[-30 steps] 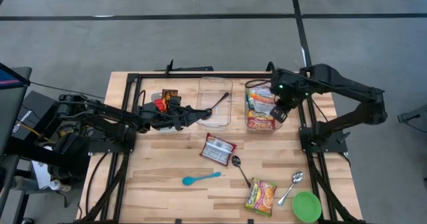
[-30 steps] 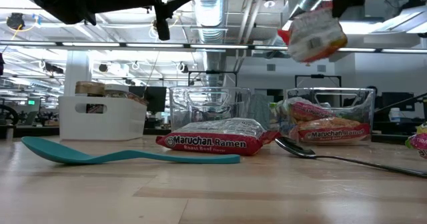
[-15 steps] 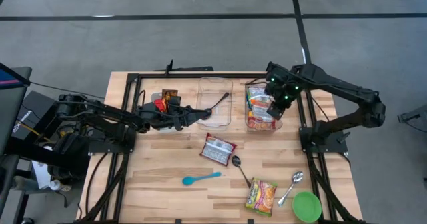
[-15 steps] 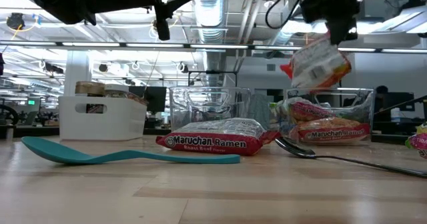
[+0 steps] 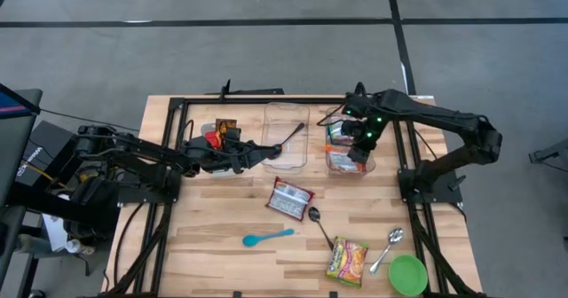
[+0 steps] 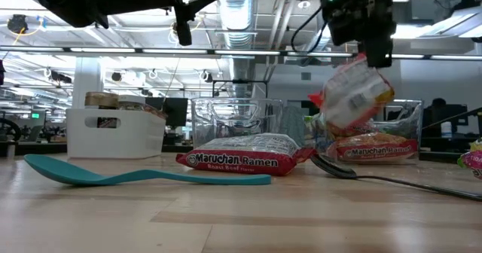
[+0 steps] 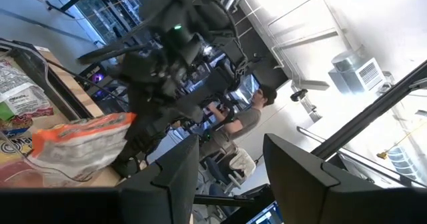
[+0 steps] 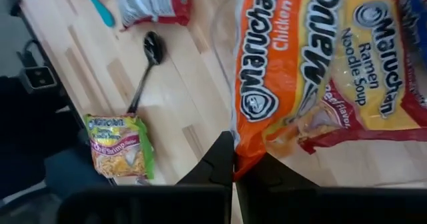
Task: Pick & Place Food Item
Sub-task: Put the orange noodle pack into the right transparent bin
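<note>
The right gripper (image 6: 374, 51) hangs over the clear bin (image 5: 350, 152) at the table's far right side, its fingers pinched tight on the top edge of an orange ramen packet (image 6: 350, 93). The packet dangles tilted below the fingers, its lower end dipping just past the bin's rim, with open air all round above that. It is crinkly orange and white, reading "Maruchan" and "Chicken". More Maruchan packets (image 6: 373, 147) lie in the bin beneath. The left gripper (image 5: 260, 150) waits well off to the side, empty and part open, over another clear bin (image 5: 288, 162).
</note>
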Controlling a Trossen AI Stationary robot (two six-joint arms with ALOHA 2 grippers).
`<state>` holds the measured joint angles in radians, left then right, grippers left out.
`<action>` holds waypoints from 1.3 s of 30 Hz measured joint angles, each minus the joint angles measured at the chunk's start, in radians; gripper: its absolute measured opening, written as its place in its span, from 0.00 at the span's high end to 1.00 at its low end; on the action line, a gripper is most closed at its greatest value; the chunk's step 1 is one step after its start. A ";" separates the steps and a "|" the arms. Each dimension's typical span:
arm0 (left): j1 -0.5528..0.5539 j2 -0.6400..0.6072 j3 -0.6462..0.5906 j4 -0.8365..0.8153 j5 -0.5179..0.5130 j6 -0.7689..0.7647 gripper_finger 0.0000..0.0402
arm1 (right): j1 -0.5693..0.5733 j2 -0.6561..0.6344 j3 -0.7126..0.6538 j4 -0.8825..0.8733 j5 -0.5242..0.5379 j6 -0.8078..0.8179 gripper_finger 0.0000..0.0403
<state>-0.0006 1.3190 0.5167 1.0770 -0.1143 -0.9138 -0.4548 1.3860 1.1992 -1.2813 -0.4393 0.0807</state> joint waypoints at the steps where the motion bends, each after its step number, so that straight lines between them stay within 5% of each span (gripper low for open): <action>1: 0.000 0.000 0.000 0.000 0.000 0.000 0.59 | -0.002 0.020 0.000 -0.001 0.000 -0.002 1.00; 11: 0.000 0.000 0.000 0.000 0.000 -0.002 0.59 | -0.043 0.163 -0.001 -0.054 0.037 -0.027 1.00; 19: 0.000 0.000 0.000 0.000 0.000 -0.002 0.59 | -0.109 0.172 -0.001 -0.083 0.168 0.038 1.00; 29: 0.000 0.000 0.000 0.000 0.000 -0.003 0.59 | -0.156 0.166 -0.001 -0.112 0.178 0.077 1.00; 39: 0.000 0.000 0.000 0.000 0.000 -0.003 0.59 | -0.155 0.166 -0.001 -0.146 0.236 0.133 0.78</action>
<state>-0.0006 1.3193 0.5163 1.0767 -0.1143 -0.9169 -0.6102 1.5520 1.1984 -1.4275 -0.2029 0.2136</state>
